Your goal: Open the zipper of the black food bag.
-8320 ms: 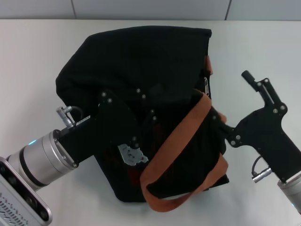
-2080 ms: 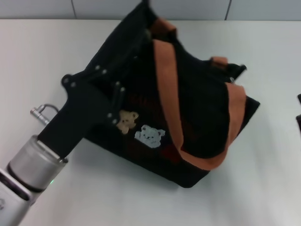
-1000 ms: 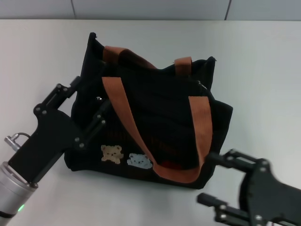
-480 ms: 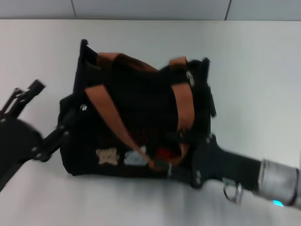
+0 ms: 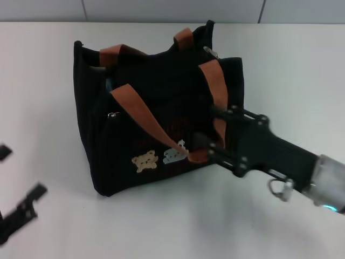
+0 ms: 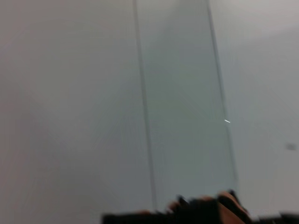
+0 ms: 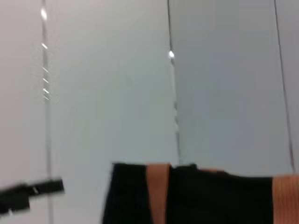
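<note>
The black food bag [image 5: 156, 102] stands upright mid-table, its front orange-brown handle hanging down and the two bear patches [image 5: 159, 158] facing me. A small silvery pull tab [image 5: 209, 52] of the zipper shows at the far right corner of the top rim. My right gripper [image 5: 207, 135] reaches in from the right, its fingers spread open against the bag's front right corner, with the hanging handle loop [image 5: 195, 155] between them. My left gripper [image 5: 20, 171] is open at the lower left, away from the bag. The bag's top [image 7: 187, 196] fills the right wrist view's lower edge.
White table [image 5: 302, 81] all around, with a grey panelled wall [image 5: 161, 9] behind it. A small metal ring [image 5: 112, 115] sits on the bag's left side. A dark bar [image 7: 30, 191] crosses the right wrist view's edge.
The left gripper has let go of the bag's side and pulled back to the lower left. The right gripper has moved down along the bag's front right. The bag has turned and shifted.
</note>
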Available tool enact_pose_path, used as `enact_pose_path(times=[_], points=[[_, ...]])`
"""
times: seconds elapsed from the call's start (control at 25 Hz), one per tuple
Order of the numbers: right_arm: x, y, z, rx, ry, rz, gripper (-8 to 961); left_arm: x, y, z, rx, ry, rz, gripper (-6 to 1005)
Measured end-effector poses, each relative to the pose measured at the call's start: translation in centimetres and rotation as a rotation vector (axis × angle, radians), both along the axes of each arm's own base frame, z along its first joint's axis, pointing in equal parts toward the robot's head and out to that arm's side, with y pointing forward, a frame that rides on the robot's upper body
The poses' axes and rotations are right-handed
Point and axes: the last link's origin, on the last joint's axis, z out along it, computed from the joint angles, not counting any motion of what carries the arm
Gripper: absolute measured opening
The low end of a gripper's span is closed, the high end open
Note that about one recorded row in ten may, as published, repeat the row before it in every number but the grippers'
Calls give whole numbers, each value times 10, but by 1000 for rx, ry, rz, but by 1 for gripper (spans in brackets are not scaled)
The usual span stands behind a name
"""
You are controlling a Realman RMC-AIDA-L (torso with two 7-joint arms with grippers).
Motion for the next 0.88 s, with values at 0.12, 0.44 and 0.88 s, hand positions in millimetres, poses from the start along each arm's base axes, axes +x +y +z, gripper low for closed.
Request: enact_pose_path(times=[0.12, 0.44, 0.88], points=[[10, -12, 16, -54, 29, 26, 692, 0, -5, -2, -116, 9, -18, 823], [26, -30, 34, -349, -50, 59, 784, 18, 21, -27, -369, 18, -125, 823], [30, -34, 34, -371, -71, 64, 843, 30, 47, -36, -453, 60, -177, 823]])
